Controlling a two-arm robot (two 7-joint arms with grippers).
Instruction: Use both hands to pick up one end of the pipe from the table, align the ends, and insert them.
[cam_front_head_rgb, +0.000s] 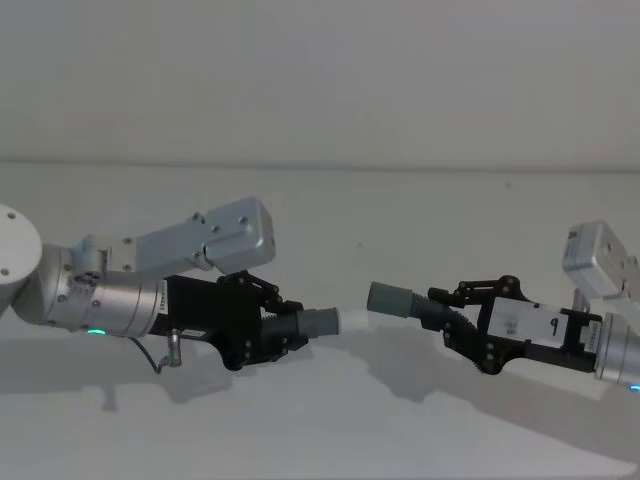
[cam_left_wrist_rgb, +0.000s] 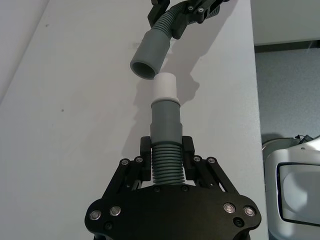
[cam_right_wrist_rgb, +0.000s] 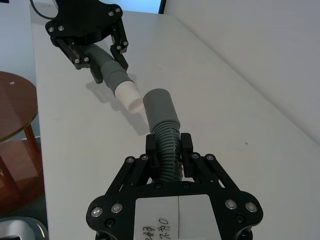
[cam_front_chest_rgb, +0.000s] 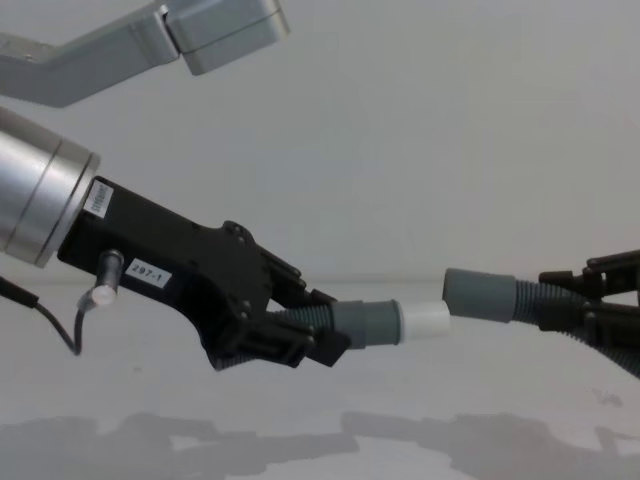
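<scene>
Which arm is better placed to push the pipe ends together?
Probably the left: the left gripper holds the tipped piece straight, its white tip just short of the open cuff, while the right gripper holds the bent piece tilted.

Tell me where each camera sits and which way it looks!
Head view: up high, looking forward and down at the table; the left gripper and right gripper reach in from the sides.
Chest view: lower, looking across the table; the left gripper shows large.
Left wrist view: on the left wrist, looking past its gripper along the white-tipped pipe piece.
Right wrist view: on the right wrist, looking along the grey-cuffed pipe piece.
Shared: both wrist views see the other gripper facing them.
</scene>
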